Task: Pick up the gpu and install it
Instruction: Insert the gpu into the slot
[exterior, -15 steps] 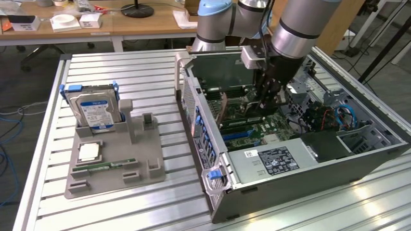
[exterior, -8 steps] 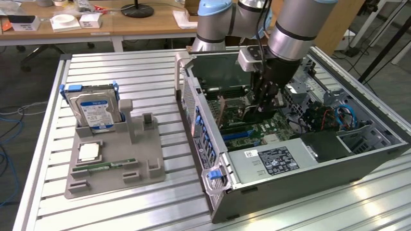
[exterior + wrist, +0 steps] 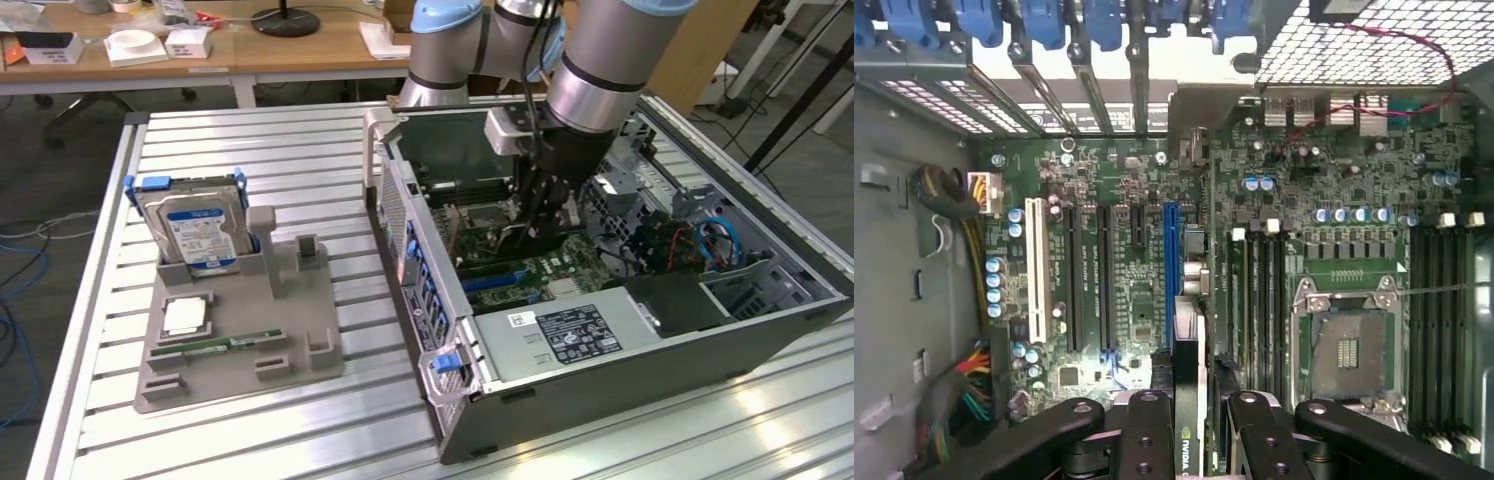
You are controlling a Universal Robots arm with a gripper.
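The gpu (image 3: 1189, 375) is a slim dark card with a green logo, seen edge-on between my gripper's (image 3: 1191, 425) black fingers (image 3: 1144, 420), which are shut on it. It hangs just above the motherboard, in line with the long blue expansion slot (image 3: 1171, 260); I cannot tell whether it touches the slot. In the exterior view my gripper (image 3: 541, 225) reaches down into the open computer case (image 3: 447, 330), over the green motherboard (image 3: 534, 275).
Black expansion slots (image 3: 1104, 270) and a white one (image 3: 1035, 265) lie beside the blue slot, with the bare processor socket (image 3: 1349, 345) further over. A power supply (image 3: 574, 332) fills the case's near end. Outside, a grey holder (image 3: 254, 380) carries a hard drive (image 3: 198, 232), a processor (image 3: 184, 317) and a memory stick (image 3: 207, 347).
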